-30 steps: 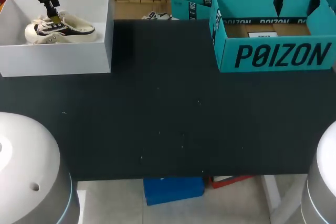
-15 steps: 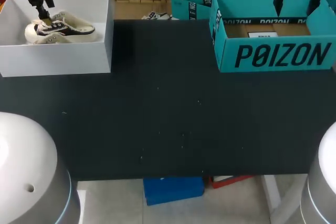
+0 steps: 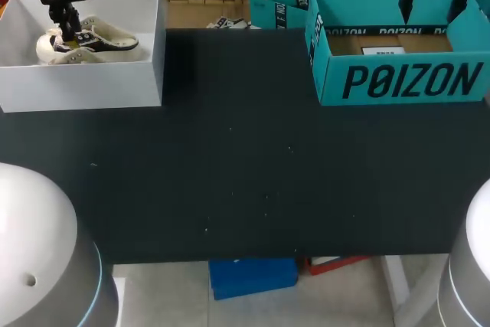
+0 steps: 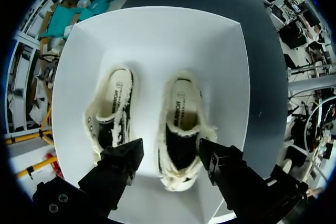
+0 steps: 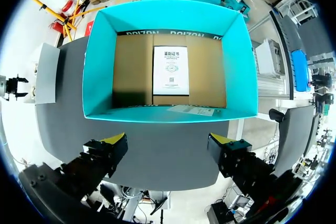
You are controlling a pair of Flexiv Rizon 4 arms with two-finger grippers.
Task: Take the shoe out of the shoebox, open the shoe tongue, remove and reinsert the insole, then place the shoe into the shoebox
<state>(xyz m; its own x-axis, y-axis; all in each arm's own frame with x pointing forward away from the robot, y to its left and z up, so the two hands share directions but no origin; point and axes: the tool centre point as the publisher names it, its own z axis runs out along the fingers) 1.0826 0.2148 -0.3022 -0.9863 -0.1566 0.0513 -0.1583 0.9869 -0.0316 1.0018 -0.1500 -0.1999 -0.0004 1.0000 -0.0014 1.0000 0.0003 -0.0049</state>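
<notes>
Checking in from the remote station. My left end effector (image 4: 169,153) is down over the white shoebox (image 3: 84,86), which sits at the far left corner of the dark surface (image 3: 245,174). Its fingers are spread apart, one on each side of the toe end of the shoe (image 4: 181,129). I can't make out either finger pressing on it, so I'm calling it open. One finger (image 4: 123,156) sits over the gap between that shoe and the second shoe (image 4: 113,111) lying just beside it. Both are fluffy cream ones with dark insides, and both lie flat in the box, toes pointing toward the gripper.

My right end effector (image 5: 168,142) hangs over at the far right, fingers wide apart and holding nothing. It's above the near wall of a teal box (image 5: 100,66), which has a brown cardboard floor and a white printed sheet (image 5: 170,69) lying in it.
</notes>
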